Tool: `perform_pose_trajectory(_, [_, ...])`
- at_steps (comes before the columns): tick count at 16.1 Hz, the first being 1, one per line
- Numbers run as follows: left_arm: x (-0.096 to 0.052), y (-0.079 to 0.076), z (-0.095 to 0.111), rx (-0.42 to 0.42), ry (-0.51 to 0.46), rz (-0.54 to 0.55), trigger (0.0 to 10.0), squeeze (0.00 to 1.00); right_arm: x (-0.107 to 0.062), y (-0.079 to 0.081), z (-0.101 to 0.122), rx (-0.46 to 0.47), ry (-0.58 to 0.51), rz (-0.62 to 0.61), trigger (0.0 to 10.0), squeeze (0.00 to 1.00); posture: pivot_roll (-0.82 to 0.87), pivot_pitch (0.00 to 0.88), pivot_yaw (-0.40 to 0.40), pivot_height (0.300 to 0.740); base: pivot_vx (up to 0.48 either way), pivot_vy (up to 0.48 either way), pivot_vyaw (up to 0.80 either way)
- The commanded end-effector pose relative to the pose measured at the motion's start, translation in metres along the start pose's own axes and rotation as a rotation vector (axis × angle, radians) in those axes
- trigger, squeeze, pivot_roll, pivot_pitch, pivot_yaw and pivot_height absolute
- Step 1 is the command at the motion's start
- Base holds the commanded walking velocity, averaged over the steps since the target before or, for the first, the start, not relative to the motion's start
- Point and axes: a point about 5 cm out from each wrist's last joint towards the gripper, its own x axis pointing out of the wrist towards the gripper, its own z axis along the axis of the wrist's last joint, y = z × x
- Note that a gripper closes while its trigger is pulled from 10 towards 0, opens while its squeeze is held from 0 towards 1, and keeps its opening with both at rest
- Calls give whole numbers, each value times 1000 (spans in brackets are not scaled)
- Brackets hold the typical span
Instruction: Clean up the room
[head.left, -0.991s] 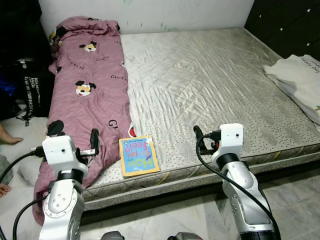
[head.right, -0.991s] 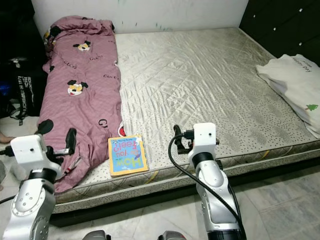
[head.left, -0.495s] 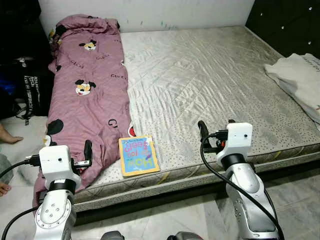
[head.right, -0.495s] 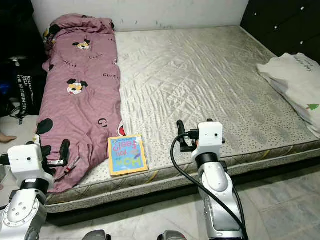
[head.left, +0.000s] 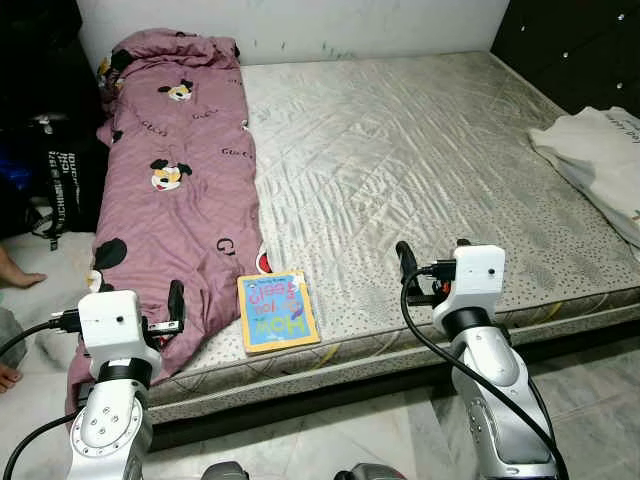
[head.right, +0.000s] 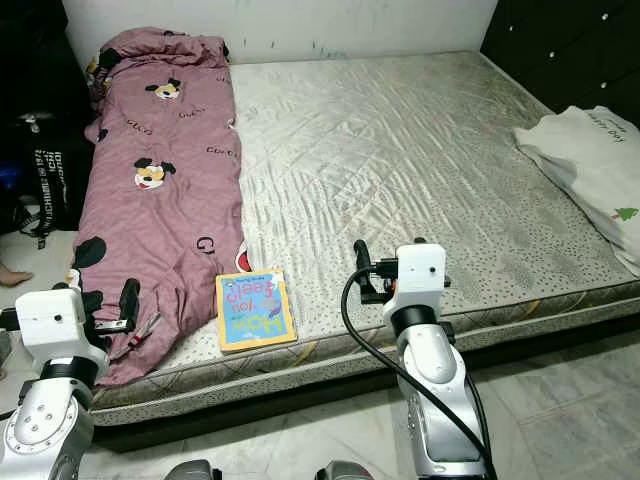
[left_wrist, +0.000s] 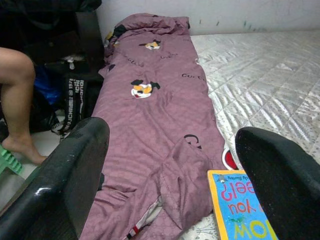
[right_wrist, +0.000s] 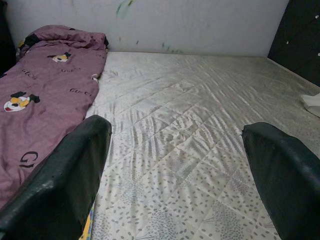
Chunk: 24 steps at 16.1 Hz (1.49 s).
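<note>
Even, soft light is falling across the pale grey quilted mattress (head.left: 420, 150), its satin surface giving off a mild sheen along the stitched ridges. The mauve cartoon-print duvet (head.left: 175, 190) is showing crisp and unblurred. The far left corner is sinking into deep shadow around a black printed bag (head.left: 62, 185). In the wrist views, the near black fingers (left_wrist: 65, 185) are looming large and out of focus, with a small glint on one.
</note>
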Motion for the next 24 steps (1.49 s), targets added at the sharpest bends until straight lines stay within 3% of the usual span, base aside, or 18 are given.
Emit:
perform_pose_trajectory(1, [0, 2, 1, 15, 2, 3, 10000, 0, -1, -2, 0, -5, -4, -5, 10000, 0, 56, 52, -16, 740, 0, 0, 0])
perform_pose_trajectory(5, [0, 2, 1, 15, 2, 3, 10000, 0, -1, -2, 0, -5, -4, -5, 10000, 0, 56, 52, -16, 740, 0, 0, 0])
perform_pose_trajectory(7, [21, -22, 0, -82, -16, -114, 10000, 0, 3, 21, -21, 72, 69, 68, 10000, 0, 77, 0, 7, 740, 0, 0, 0])
perform_pose_trajectory(13, [21, -30, 3, -113, -43, -174, 10000, 0, 1, 17, -23, 47, 66, 68, 10000, 0, 62, 0, 6, 740, 0, 0, 0])
perform_pose_trajectory(24, [24, -33, 6, -124, -58, -199, 10000, 0, 6, 18, -23, 36, 65, 81, 10000, 0, 64, 0, 3, 740, 375, 0, 0])
